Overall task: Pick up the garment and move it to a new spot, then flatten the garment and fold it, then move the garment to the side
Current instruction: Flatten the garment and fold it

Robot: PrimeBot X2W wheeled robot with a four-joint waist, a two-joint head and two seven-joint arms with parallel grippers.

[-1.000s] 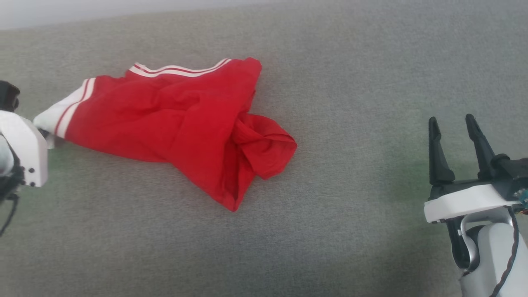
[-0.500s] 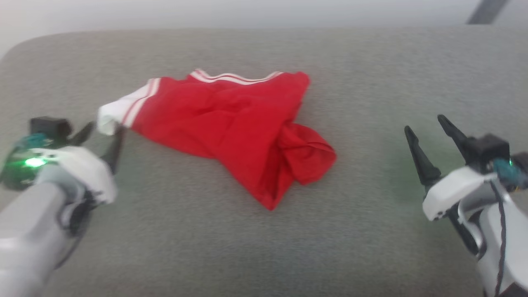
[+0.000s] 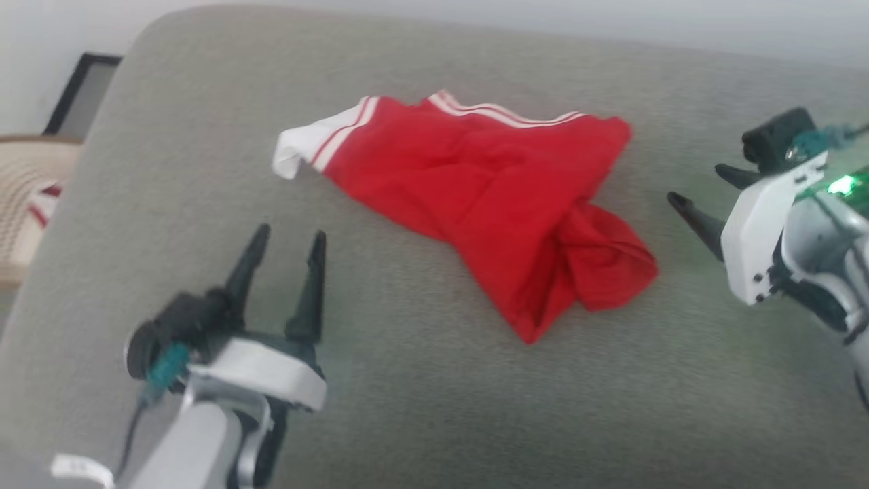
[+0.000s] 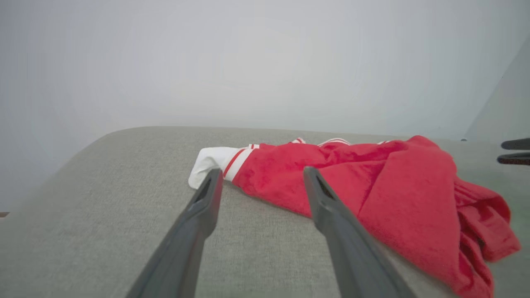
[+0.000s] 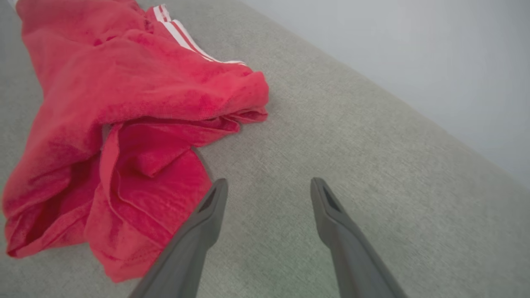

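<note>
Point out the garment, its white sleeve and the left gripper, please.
garment (image 3: 475, 183): head view, middle of its red body.
white sleeve (image 3: 302, 146): head view, on the white end beyond the stripes.
left gripper (image 3: 290, 234): head view, midway between its two fingertips.

Soft, even light is falling across the grey surface (image 3: 434, 407), leaving only faint shadows under the garment (image 3: 489, 197). The head view is smearing slightly with motion, and the left gripper (image 3: 290, 234) is looking blurred. A green lamp (image 3: 842, 185) is glowing behind the right gripper (image 3: 696, 183), tinting the fabric nearby. In both wrist views the near fingers (image 4: 194, 231) are going out of focus, and the pale wall (image 4: 265, 62) is washing out.
</note>
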